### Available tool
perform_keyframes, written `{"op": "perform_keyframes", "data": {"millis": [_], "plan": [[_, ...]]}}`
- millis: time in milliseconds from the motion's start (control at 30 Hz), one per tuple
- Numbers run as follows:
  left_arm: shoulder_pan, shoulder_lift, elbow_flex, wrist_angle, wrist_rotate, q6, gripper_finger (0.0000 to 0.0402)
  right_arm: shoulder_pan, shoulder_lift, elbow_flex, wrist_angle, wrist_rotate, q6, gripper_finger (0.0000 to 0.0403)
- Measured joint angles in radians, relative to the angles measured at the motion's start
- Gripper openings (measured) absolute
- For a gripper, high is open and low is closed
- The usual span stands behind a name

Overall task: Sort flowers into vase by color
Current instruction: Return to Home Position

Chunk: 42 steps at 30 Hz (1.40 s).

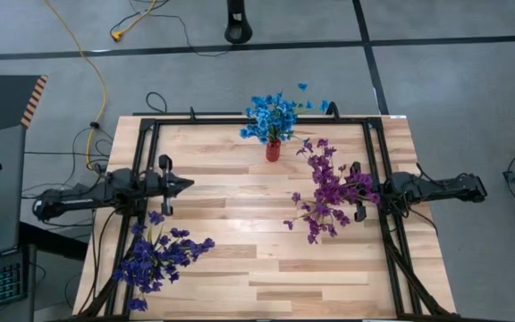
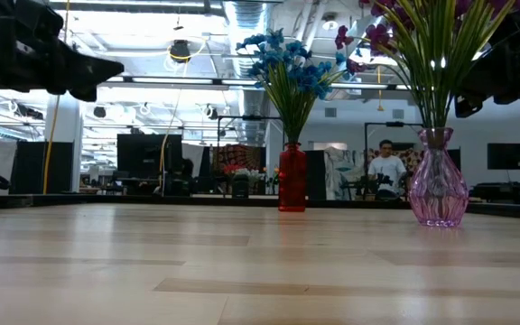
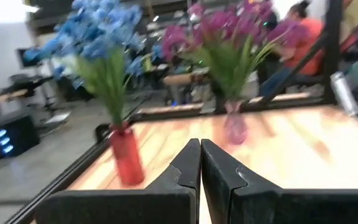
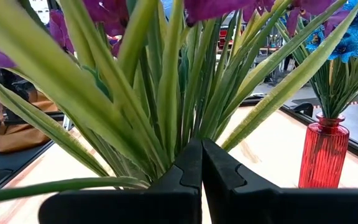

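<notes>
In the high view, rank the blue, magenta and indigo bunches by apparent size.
1. Magenta bunch and indigo bunch: largest, too alike to rank.
2. Blue bunch: clearly smallest, tighter cluster.

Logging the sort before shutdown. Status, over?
Left claw shut, empty, raised. Right claw shut, tips at magenta flowers. Blue flowers in red vase. Magenta bunch's leaves crowd right claw.

Three sorted bunches of green-stemmed artificial flowers: blue flowers (image 1: 271, 116) stand upright in a slim red vase (image 1: 274, 150) at the tabletop's (image 1: 240, 268) far middle. Magenta flowers (image 1: 329, 192) fan from a pink glass vase (image 2: 438, 185) on the right. Indigo flowers (image 1: 159, 255) spread over the near left corner.
</notes>
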Motion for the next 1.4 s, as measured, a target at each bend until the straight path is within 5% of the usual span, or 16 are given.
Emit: {"op": "perform_keyframes", "data": {"millis": [100, 1400], "plan": [[-0.003, 0.000, 0.000, -0.039, -0.067, 0.000, 0.0000, 0.000, 0.000, 0.000, 0.000, 0.000, 0.000, 0.0032], [-0.003, 0.001, 0.000, -0.035, -0.046, -0.050, 0.0000, 0.000, 0.000, 0.000, 0.000, 0.002, 0.000, 0.0032]]}}
